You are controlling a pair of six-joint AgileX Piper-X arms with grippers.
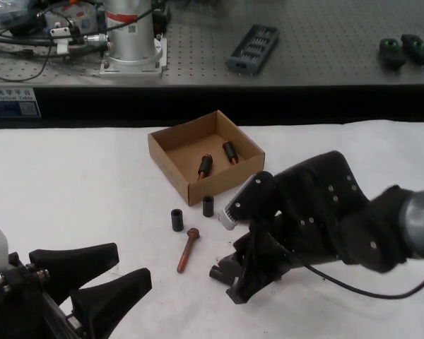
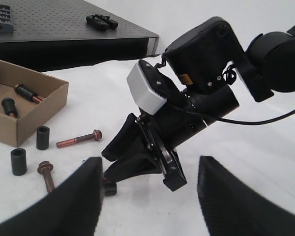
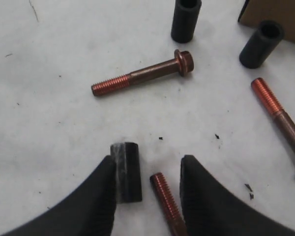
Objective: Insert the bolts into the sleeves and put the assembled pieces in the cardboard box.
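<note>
While set low on the surface (image 3: 49,98) with right gripper (image 3: 147,164) narrowly spread, straddles a bolt (image 3: 164,196) lying lengthwise between the fingers (image 3: 206,196), black sleeve (image 3: 128,169) touching one, with left gripper (image 2: 150,167) wide and farther off.

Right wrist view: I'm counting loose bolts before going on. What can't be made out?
- Bolt inside the right gripper: head cut off by the frame edge.
- Outer bolt: head also cut off by the edge.
- Cardboard box: edge leaves a corner, contents hidden.
</note>
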